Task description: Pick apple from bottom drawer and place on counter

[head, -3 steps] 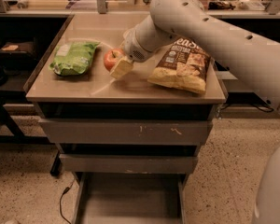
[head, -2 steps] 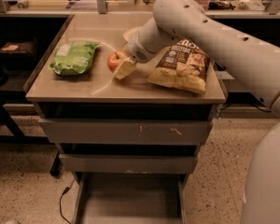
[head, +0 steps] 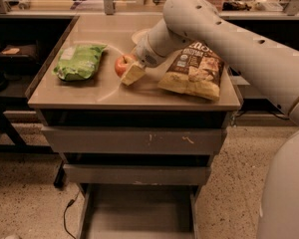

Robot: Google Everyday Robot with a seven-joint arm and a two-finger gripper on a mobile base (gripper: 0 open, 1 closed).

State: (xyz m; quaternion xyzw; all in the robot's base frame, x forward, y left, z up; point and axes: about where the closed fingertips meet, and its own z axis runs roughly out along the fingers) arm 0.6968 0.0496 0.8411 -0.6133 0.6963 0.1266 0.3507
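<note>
The gripper (head: 128, 71) is low over the tabletop (head: 139, 96), near its middle, pressed close against the right side of the apple (head: 119, 64). The apple, red with a yellowish patch, appears to sit on the tabletop. Whether the gripper clamps it or merely stands beside it, I cannot tell.

Left of the gripper in the view lies a green bag (head: 79, 61), its label too small to read. Right of the gripper lies a brown chip bag (head: 194, 71). Its large white letters are partly hidden by the arm, so the brand cannot be read. Far below the gripper, the bottom drawer (head: 139, 208) is pulled out.
</note>
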